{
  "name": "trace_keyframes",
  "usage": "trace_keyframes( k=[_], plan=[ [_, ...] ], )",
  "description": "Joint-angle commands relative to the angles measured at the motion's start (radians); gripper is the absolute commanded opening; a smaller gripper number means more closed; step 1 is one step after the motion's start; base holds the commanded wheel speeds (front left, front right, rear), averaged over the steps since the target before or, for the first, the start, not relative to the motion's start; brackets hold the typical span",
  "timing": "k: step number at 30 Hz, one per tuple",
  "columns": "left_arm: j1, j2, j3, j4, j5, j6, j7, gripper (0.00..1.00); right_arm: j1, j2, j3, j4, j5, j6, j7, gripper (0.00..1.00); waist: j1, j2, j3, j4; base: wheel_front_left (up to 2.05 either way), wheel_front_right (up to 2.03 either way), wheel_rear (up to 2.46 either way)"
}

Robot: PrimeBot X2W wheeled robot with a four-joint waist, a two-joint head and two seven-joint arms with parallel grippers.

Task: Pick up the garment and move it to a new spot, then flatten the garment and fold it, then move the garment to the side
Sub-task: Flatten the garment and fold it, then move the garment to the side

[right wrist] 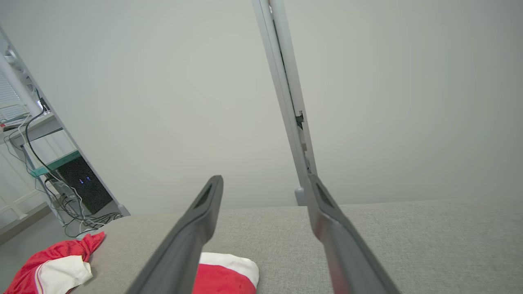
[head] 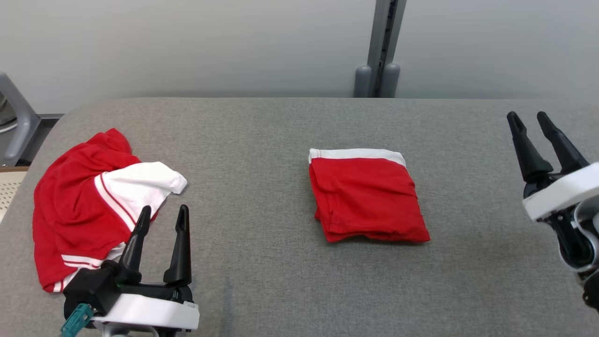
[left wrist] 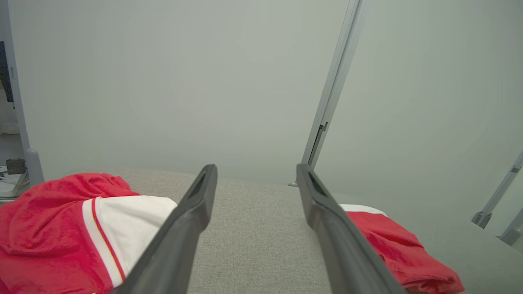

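On the far left of the gray fabric-covered table (head: pixel 262 140) lies a crumpled garment (head: pixel 89 206), red with a white panel and thin red-and-white stripes, bunched up near the table's rounded corner. Just beside it, to its right, the left gripper (head: pixel 164 209) hangs over the near edge with its two dark fingers spread apart; its left finger crosses in front of the crumpled cloth's edge, though I cannot tell whether it touches. From the left wrist view that gripper (left wrist: pixel 255 171) is released, bare table showing between the fingers, with the crumpled garment (left wrist: pixel 49 228) to one side and the folded garment (left wrist: pixel 392 245) to the other.

Mid-table sits the folded garment (head: pixel 367 196), a neat red rectangle with a white band along its far edge, well apart from both grippers. Behind it a gray post (head: pixel 383 47) rises against the pale wall.

At the right edge the right gripper (head: pixel 527 115) is raised above the table, fingers tilted left and parted, grasping nothing. Its own wrist view shows the released fingers (right wrist: pixel 212 204) over the table, the folded garment (right wrist: pixel 226 273) low between them.
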Motion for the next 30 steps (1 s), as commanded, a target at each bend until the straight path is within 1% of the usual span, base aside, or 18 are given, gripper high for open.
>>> trace_keyframes(
  k=[1, 3, 5, 9, 12, 15, 19, 23, 30],
  plan=[
    [0.011, -0.001, 0.012, -0.006, 0.01, -0.002, 0.0, 1.0, 0.048, 0.017, -0.039, -0.03, -0.04, 0.0, -0.004, 1.0, 0.0, -0.0001, 0.007, -0.02, 0.0, 0.0, 0.0],
    [0.013, -0.01, 0.029, -0.022, 0.025, -0.004, 0.0, 1.0, 0.129, 0.048, -0.15, -0.11, -0.139, 0.0, -0.004, 1.0, 0.0, -0.0001, 0.011, -0.036, 0.0, 0.0, 0.0],
    [0.022, -0.019, 0.043, -0.035, 0.036, -0.004, 0.0, 1.0, 0.212, 0.095, -0.238, -0.188, -0.234, 0.0, -0.004, 1.0, 0.0, -0.0001, 0.013, -0.052, 0.0, 0.0, 0.0],
    [0.03, -0.032, 0.07, -0.047, 0.058, -0.007, 0.0, 1.0, 0.343, 0.188, -0.362, -0.316, -0.41, 0.0, -0.004, 1.0, 0.0, -0.0001, 0.015, -0.076, 0.0, 0.0, 0.0],
    [0.029, -0.039, 0.071, -0.038, 0.079, -0.017, 0.0, 1.0, 0.424, 0.262, -0.434, -0.374, -0.512, 0.0, -0.004, 1.0, 0.0, -0.0001, 0.016, -0.082, 0.0, 0.0, 0.0],
    [0.025, -0.044, 0.087, -0.039, 0.107, -0.012, 0.0, 1.0, 0.473, 0.304, -0.464, -0.379, -0.596, 0.0, -0.004, 1.0, 0.0, -0.0001, 0.014, -0.088, 0.0, 0.0, 0.0],
    [0.038, -0.05, 0.107, -0.045, 0.142, -0.015, 0.0, 1.0, 0.489, 0.34, -0.486, -0.357, -0.648, 0.0, -0.004, 1.0, 0.0, -0.0001, 0.012, -0.095, 0.0, 0.0, 0.0],
    [0.049, -0.056, 0.109, -0.036, 0.163, -0.022, 0.0, 1.0, 0.47, 0.345, -0.481, -0.335, -0.677, 0.0, -0.004, 1.0, 0.0, -0.0001, 0.011, -0.094, 0.0, 0.0, 0.0],
    [0.042, -0.06, 0.099, -0.044, 0.186, -0.027, 0.0, 1.0, 0.463, 0.346, -0.482, -0.303, -0.694, 0.0, -0.005, 1.0, 0.0, -0.0001, 0.009, -0.078, 0.0, 0.0, 0.0]
  ],
)
